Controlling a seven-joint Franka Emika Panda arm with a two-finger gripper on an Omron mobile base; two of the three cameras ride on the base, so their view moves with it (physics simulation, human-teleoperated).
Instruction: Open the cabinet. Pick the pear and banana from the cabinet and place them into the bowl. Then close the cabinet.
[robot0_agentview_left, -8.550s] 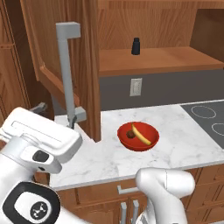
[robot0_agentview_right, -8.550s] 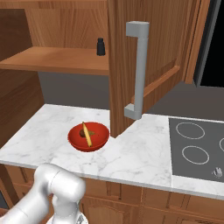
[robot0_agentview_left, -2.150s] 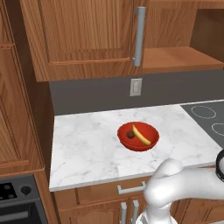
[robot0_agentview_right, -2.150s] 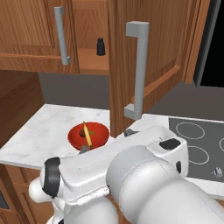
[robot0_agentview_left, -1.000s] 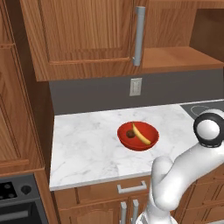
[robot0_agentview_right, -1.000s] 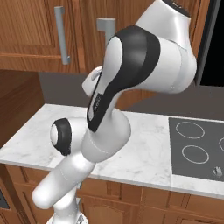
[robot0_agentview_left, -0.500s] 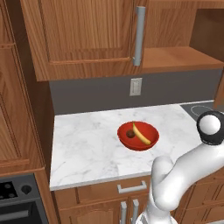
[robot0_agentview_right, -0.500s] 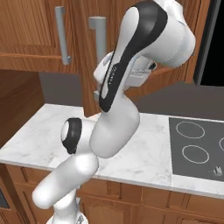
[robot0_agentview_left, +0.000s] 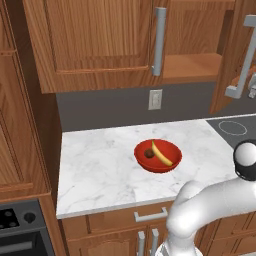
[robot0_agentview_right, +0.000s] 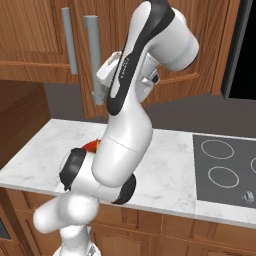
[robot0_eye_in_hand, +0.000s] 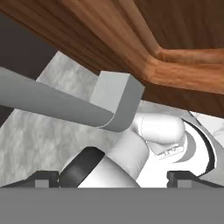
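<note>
- Gripper spread wide, nothing between the tips, just beside the grey bar handle of the cabinet's right door.
- Left door shut; right door swung part-way out, bare shelf visible behind.
- Red bowl on the marble counter, below the cabinet.
- Pear and banana both lying inside the bowl, side by side.
- Stove rings at the counter's right.
</note>
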